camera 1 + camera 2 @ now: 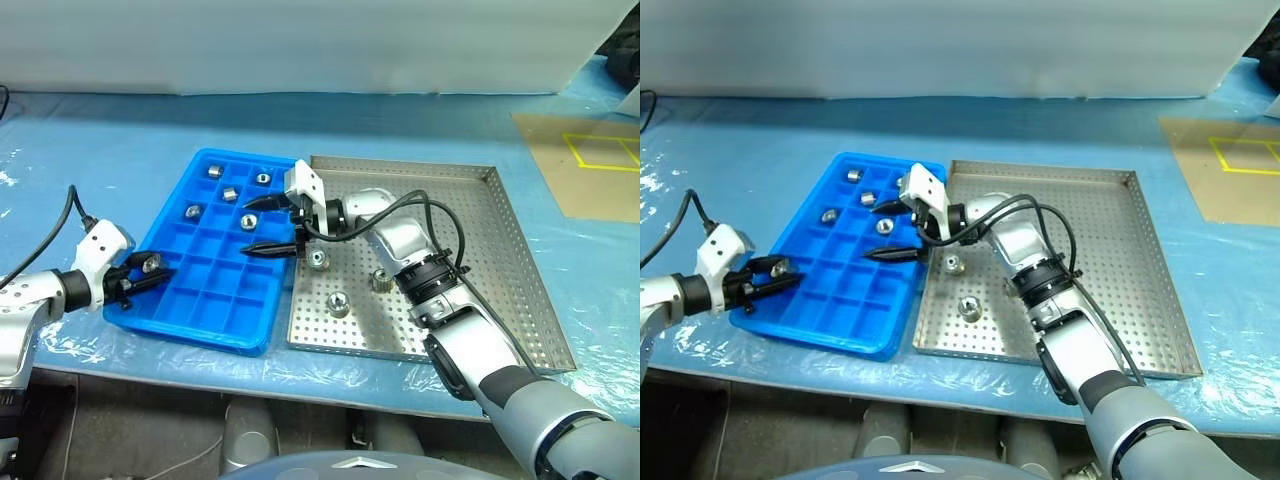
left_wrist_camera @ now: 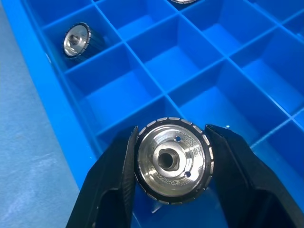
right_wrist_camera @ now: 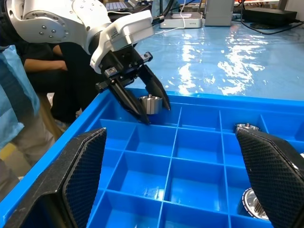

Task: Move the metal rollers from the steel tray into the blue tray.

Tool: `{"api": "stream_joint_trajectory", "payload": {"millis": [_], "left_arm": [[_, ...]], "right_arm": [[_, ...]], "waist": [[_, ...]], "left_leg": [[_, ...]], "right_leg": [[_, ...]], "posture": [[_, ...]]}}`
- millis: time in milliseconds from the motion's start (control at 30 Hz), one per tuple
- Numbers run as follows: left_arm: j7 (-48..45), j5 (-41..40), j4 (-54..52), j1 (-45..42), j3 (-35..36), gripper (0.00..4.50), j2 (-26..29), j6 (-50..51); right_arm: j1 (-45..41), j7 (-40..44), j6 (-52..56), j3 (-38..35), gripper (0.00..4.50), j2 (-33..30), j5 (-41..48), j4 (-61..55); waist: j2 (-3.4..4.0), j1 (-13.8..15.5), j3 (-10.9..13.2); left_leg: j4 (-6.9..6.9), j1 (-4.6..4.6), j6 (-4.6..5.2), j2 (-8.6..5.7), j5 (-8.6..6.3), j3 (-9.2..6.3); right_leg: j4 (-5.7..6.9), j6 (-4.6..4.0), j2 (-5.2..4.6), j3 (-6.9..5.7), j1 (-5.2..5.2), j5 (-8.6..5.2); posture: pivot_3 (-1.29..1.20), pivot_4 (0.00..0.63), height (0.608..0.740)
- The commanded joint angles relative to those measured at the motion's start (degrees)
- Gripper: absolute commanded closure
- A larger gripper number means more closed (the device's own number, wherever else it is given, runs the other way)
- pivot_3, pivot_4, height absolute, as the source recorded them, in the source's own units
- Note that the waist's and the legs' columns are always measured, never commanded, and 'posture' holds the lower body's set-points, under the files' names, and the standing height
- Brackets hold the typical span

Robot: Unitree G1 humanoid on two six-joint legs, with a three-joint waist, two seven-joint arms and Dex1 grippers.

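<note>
Left wrist view puts a metal roller (image 2: 172, 166) squarely between the left gripper's (image 1: 140, 270) two black fingers (image 2: 111, 185), which are clamped on its ribbed outer rim with the bored face turned toward the camera. Just beyond the fingertips lie empty compartments of the blue tray (image 1: 205, 318), and one more roller (image 2: 76, 40) sits in a cell farther past them, next to the tray's outer wall. From the head views, the held roller hangs over the tray's near-left corner cells.

The right gripper (image 1: 271, 225) has its fingers spread wide with nothing between them, hovering over the blue tray's edge nearest the steel tray (image 1: 520, 270). Several filled cells lie beyond its upper fingertip; three rollers (image 1: 338, 303) remain on the perforated floor of the steel tray, below and behind those fingers.

These rollers look like solid machined steel: dense for their size, rigid, not fragile, but polished and likely slippery on the smooth faces. The ribbed or knurled rim is probably the best place to pinch, across the full width as the left fingers do now. Standing upright on the perforated floor, they should suit a grasp on opposite sides of the barrel above any flange; a loose grip could let one roll away.
</note>
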Motion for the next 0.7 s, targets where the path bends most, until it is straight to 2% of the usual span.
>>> {"api": "stream_joint_trajectory", "payload": {"millis": [33, 400, 600, 700], "left_arm": [[0.7, 2.3, 2.8, 0.0, -0.3, 2.62, 1.8, -2.3], [4.8, 4.5, 9.2, -5.3, -4.4, 2.62, 0.4, -2.1], [6.0, 4.8, 12.2, -9.1, -5.7, 0.63, -0.1, -4.1], [3.7, 1.6, 9.2, -10.5, -6.1, 0.63, -1.1, -2.4]], "right_arm": [[-0.2, -0.2, -0.1, -1.4, 0.00, -0.1, 0.7, -2.6], [-0.2, -1.0, -1.1, -1.6, 0.00, -0.3, -0.2, -1.9], [0.2, -1.9, -0.9, -2.0, 0.00, -0.7, -0.4, -2.2], [0.5, -2.6, -0.5, -2.3, 0.00, -1.1, -0.4, -2.9]], "waist": [[0.00, -0.1, 0.0], [0.01, -0.9, 0.0], [0.02, -1.3, 0.0], [0.01, -1.3, 0.0]], "left_leg": [[0.00, 0.02, -0.01, 0.00, 0.01, 0.00], [-0.04, 0.50, -0.22, 0.02, 0.13, -0.01], [-0.08, 0.69, -0.27, 0.05, 0.16, -0.01], [-0.06, 0.67, -0.38, 0.18, 0.22, -0.01]], "right_leg": [[0.02, 0.00, 0.00, 0.00, 0.00, 0.00], [0.79, -0.21, 0.00, 0.06, 0.02, -0.12], [0.83, -0.32, 0.05, 0.07, 0.06, -0.05], [0.79, -0.38, 0.19, 0.07, 0.05, -0.02]], "posture": [[0.24, 0.150, 0.740], [0.23, 0.150, 0.740], [0.22, 0.150, 0.740], [0.19, 0.150, 0.740]]}}
